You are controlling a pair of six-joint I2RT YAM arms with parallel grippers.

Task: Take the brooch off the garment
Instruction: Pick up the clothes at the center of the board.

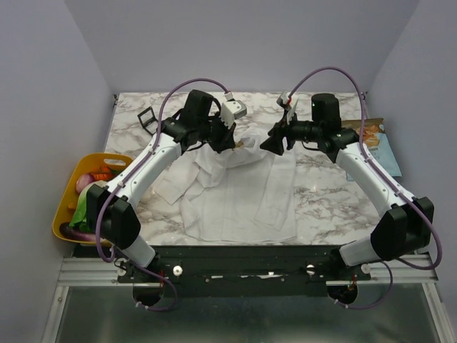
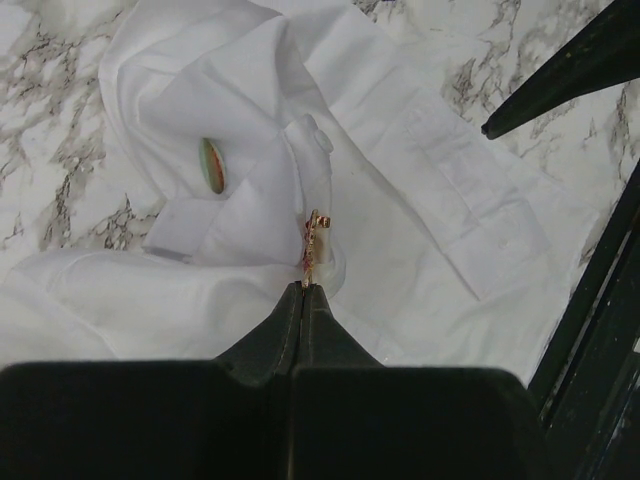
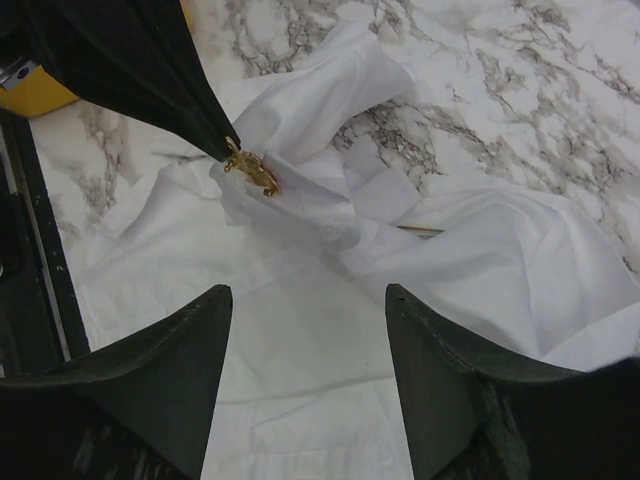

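Observation:
The garment [image 1: 235, 196], a white shirt, lies spread on the marble table, its collar bunched up at the far end. A small green and orange-red oval sits on the raised collar fold [image 2: 215, 110]. My left gripper [image 2: 304, 287] is shut on the brooch, a small gold piece with red bits [image 2: 313, 245] fixed to a lifted fold of fabric, right of the green oval. The brooch also shows in the right wrist view, at the left gripper's tip. My right gripper [image 3: 308, 290] hovers open over the shirt front, nothing between its fingers.
A yellow basket [image 1: 63, 214] with vegetables hangs off the table's left edge. Black square frames [image 1: 146, 118] lie at the far left. A printed packet [image 1: 375, 143] lies at the right edge. Both arms [image 1: 314, 132] meet above the collar.

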